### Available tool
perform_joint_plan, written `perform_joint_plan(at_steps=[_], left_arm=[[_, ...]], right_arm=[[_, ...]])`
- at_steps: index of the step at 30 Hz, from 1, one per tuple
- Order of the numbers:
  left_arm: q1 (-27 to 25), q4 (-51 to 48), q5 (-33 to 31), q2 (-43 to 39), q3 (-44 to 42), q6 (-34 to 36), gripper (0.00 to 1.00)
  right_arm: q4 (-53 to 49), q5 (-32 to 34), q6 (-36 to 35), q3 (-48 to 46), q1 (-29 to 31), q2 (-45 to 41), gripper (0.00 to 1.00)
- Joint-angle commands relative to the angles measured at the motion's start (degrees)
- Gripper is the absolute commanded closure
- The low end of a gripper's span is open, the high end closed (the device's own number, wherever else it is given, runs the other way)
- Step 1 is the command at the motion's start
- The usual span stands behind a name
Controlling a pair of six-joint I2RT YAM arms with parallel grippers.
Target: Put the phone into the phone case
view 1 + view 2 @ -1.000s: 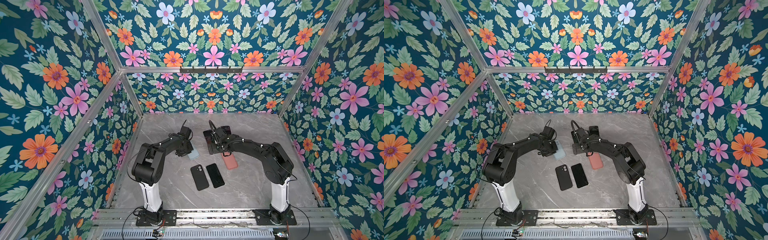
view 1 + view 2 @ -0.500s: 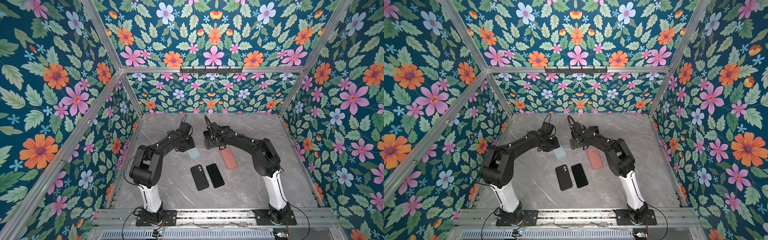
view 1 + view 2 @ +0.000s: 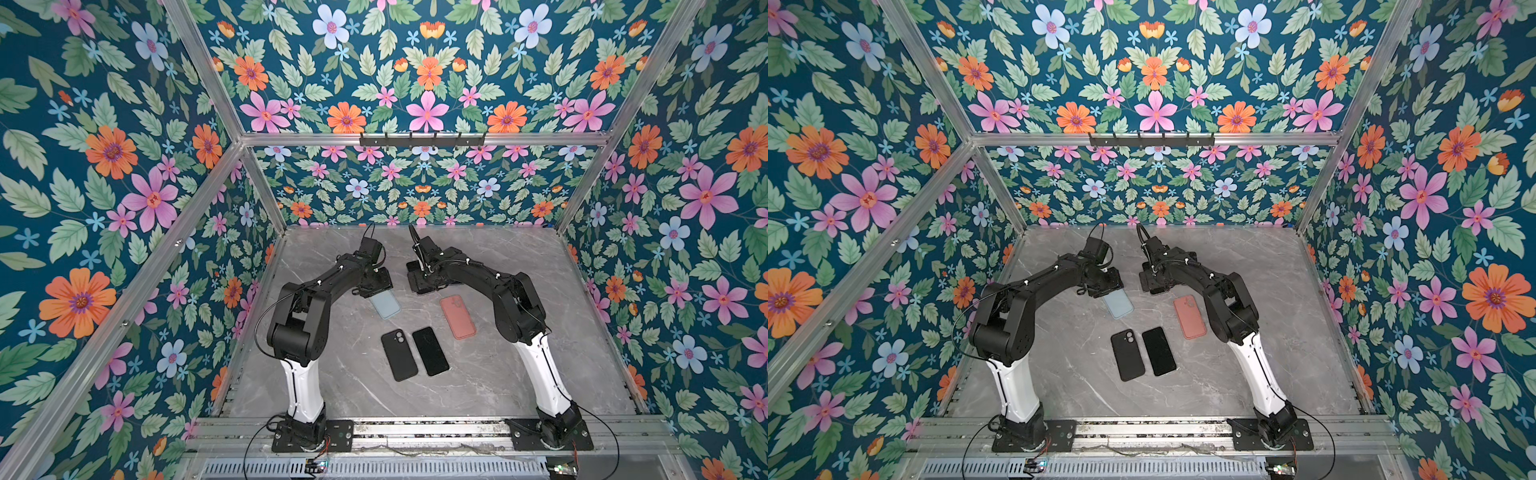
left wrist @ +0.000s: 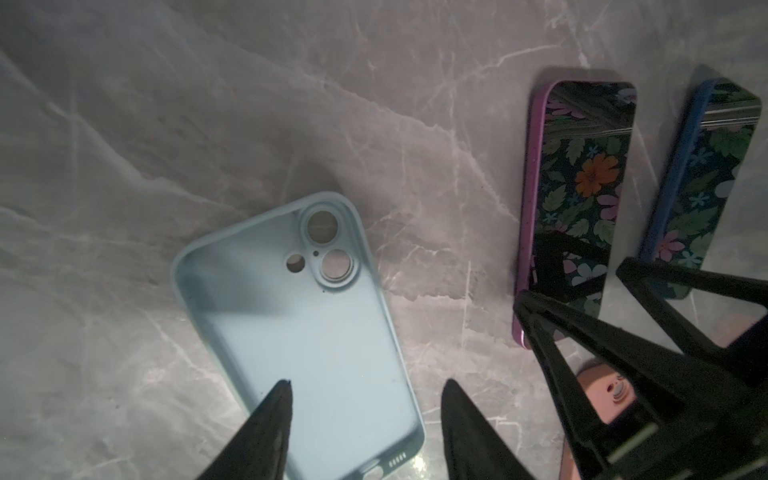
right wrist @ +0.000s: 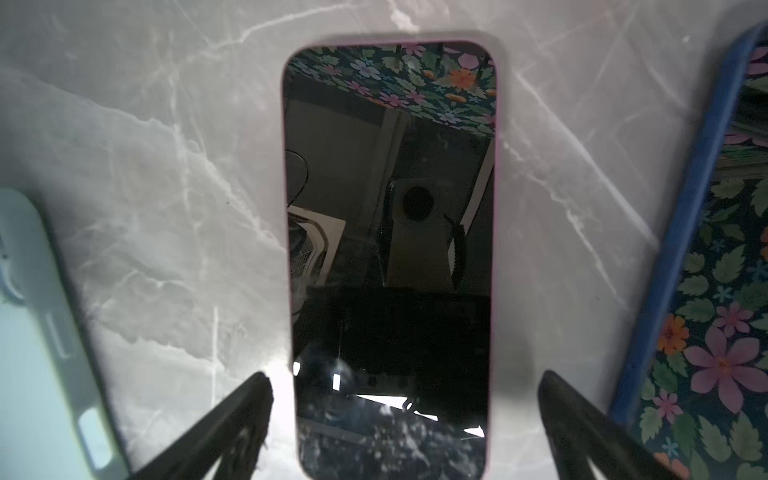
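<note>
A light blue phone case [image 4: 307, 324] lies hollow side up on the marble table; in both top views it is mid-table [image 3: 385, 304] [image 3: 1118, 303]. My left gripper [image 4: 368, 386] is open just above its bottom end, one fingertip over the case and the other over bare table, holding nothing. A pink-edged phone [image 5: 390, 249] lies screen up. My right gripper [image 5: 405, 380] is open and straddles its near end without touching it. In both top views the grippers [image 3: 376, 284] [image 3: 419, 284] face each other at mid-table, and the right arm hides this phone.
A blue-edged phone [image 5: 685, 232] lies beside the pink-edged one. A salmon case [image 3: 458, 316] sits right of centre. A black case [image 3: 399, 353] and a black phone [image 3: 430, 351] lie side by side nearer the front. Floral walls enclose the table [image 3: 519, 374].
My left gripper has opened and let go of the light blue case, which stays flat in place. The right arm's elbow has swung in towards the centre; its gripper stays open.
</note>
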Motion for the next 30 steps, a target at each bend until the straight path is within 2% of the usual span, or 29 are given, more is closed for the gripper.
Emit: perform_joint_plan(at_steps=[1, 6, 17, 21, 24, 30], left_arm=[[0.03, -0.78, 0.63, -0.09, 0.24, 0.68, 0.43], [0.27, -0.45, 1.15, 0.0, 0.23, 0.51, 0.44], [1.43, 0.14, 3.62, 1.72, 2.67, -0.11, 0.47], [1.7, 0.29, 5.12, 2.76, 4.43, -0.36, 0.49], [1.61, 1.79, 8.95, 3.83, 4.49, -1.27, 0.49], [1.61, 4.57, 11.95, 5.28, 5.49, -2.61, 0.5]], right_arm=[[-3.41, 0.01, -0.42, 2.93, -0.11, 1.61, 0.02], [-7.01, 1.04, 0.68, 6.43, -0.38, 4.41, 0.06], [-4.99, -0.91, 0.86, 3.59, -0.38, 3.24, 0.23], [-3.24, -1.81, 0.71, 1.5, -0.43, 2.0, 0.31], [-1.65, -3.54, 0.12, -0.07, -0.39, 1.13, 0.39], [0.91, -5.94, 0.07, -3.39, -0.48, -0.63, 0.42]])
